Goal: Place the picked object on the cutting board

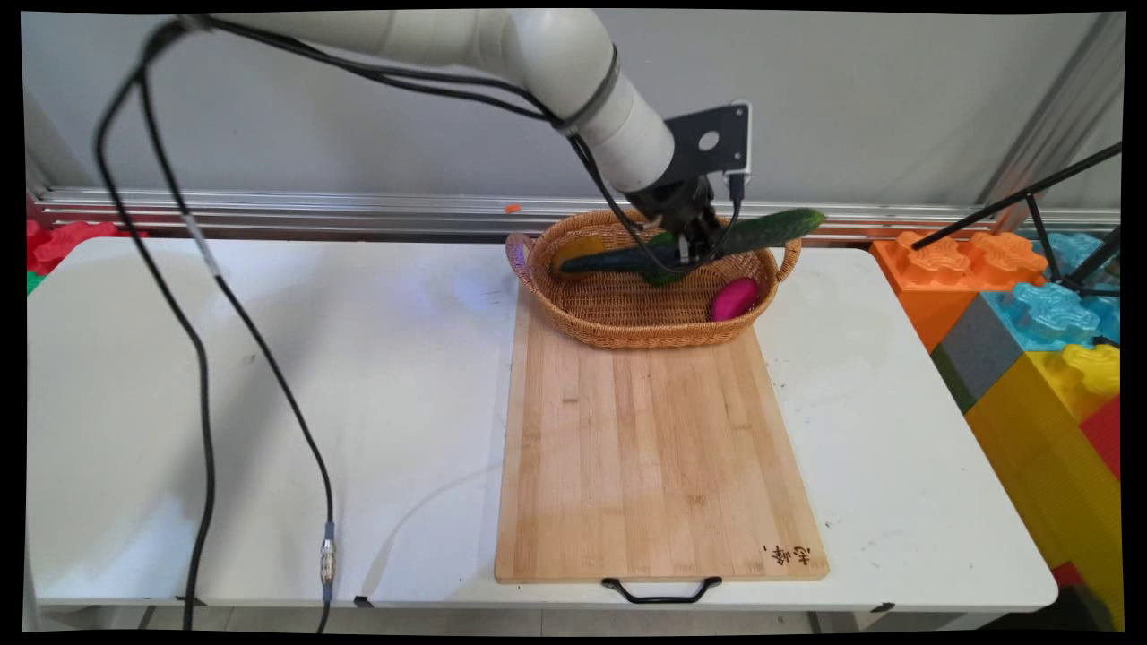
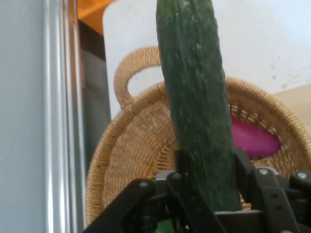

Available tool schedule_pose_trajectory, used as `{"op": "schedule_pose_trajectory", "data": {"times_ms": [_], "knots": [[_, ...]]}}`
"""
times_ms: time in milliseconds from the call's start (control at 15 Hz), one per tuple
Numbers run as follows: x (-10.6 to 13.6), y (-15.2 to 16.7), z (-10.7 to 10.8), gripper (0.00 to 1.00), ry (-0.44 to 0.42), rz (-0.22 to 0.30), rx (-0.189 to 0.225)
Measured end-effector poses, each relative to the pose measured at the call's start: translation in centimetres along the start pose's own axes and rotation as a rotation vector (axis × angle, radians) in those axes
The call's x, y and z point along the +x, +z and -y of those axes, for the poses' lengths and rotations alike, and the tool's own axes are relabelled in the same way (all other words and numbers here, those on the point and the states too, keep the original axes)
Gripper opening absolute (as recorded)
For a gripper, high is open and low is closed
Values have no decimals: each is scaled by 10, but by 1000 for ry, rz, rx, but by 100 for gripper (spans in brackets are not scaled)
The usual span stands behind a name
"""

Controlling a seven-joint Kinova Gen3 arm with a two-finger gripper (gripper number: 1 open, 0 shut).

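The black hand (image 1: 688, 244) is gripping a long bumpy dark-green cucumber (image 1: 708, 244) mid-length, above the oval woven wicker basket (image 1: 627, 313) holding a smooth magenta vegetable (image 1: 734, 298).

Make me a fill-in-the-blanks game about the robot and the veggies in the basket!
1. The gripper is shut on a long green ____.
2. The cucumber is held above a woven ____.
3. The basket sits on the far end of a wooden ____ board.
4. The thing lying in the basket near its right end is coloured ____.

Missing words: cucumber; basket; cutting; pink
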Motion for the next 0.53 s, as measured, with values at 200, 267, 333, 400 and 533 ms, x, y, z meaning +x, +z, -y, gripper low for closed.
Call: {"op": "schedule_pose_trajectory", "data": {"times_ms": [200, 267, 333, 400, 533], "knots": [[20, -27, -8, 0, 20, -25, 18], [27, -34, -13, 0, 21, -35, 13], [33, -39, -18, 0, 18, -42, 4], [37, -44, -26, 0, 8, -42, -15], [42, -50, -43, 0, -20, -28, -63]]}}
